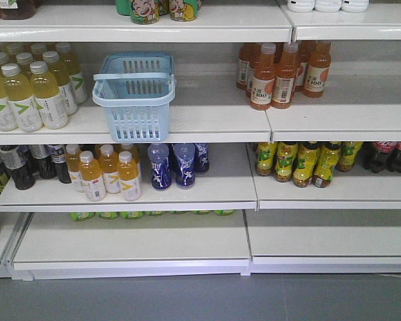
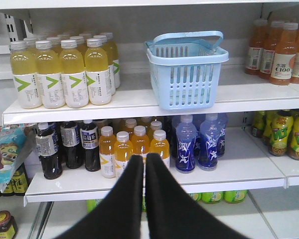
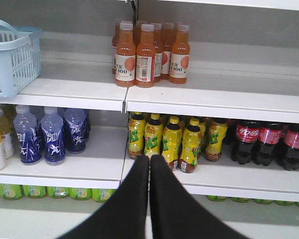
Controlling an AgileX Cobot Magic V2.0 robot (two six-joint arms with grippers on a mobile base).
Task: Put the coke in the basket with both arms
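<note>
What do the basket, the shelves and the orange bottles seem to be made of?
The basket looks like light blue moulded plastic, slightly glossy: thin slotted walls, rounded rim. The shelves seem painted white metal, smooth with a soft sheen, but this stays uncertain. The orange bottles appear clear plastic: the juice colour shows through below pale caps.

Basket [image 1: 137,124] [image 2: 184,87] [image 3: 12,62]: light blue plastic, slotted sides, rounded rim, swing handle across the open top; upright, mouth up, at the front edge of a white shelf [image 1: 207,120]

Left pincer [image 2: 144,157]: black, wedge-shaped, fingers pressed together, empty, well apart from the basket

Right pincer [image 3: 149,158]: black, wedge-shaped, fingers pressed together, empty, basket far to its left
</note>
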